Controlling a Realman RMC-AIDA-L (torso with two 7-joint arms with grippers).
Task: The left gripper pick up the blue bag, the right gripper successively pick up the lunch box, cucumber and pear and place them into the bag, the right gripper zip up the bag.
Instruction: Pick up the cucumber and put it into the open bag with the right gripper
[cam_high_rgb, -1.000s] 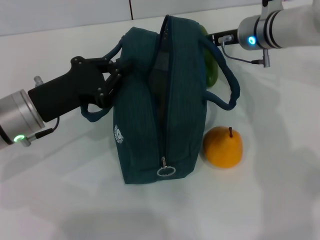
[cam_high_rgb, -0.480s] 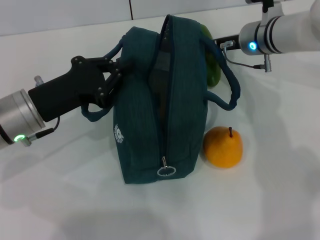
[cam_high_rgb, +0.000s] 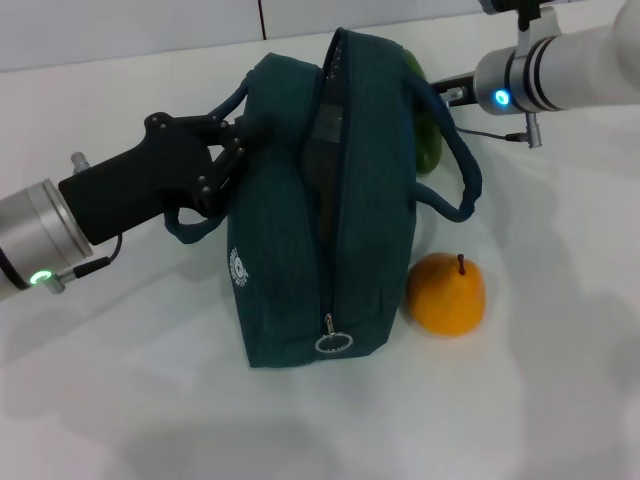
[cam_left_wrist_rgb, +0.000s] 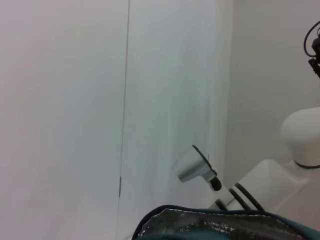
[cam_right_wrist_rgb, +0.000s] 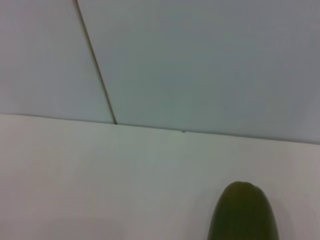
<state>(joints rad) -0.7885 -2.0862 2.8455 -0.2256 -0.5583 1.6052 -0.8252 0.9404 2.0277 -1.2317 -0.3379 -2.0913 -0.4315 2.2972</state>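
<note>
The blue bag (cam_high_rgb: 325, 210) stands upright on the white table (cam_high_rgb: 560, 380), zipper open along its top; the zipper ring pull (cam_high_rgb: 334, 343) hangs at the near end. The left gripper (cam_high_rgb: 232, 150) is clamped on the bag's left side at the upper left edge. The right gripper (cam_high_rgb: 438, 88) sits behind the bag's far right corner, mostly hidden; whether its fingers are closed cannot be told. The cucumber (cam_high_rgb: 422, 135) shows just beside that gripper, behind the bag's right side, its rounded end visible in the right wrist view (cam_right_wrist_rgb: 243, 212). The pear (cam_high_rgb: 446, 293) rests on the table, touching the bag's right side near the front.
</note>
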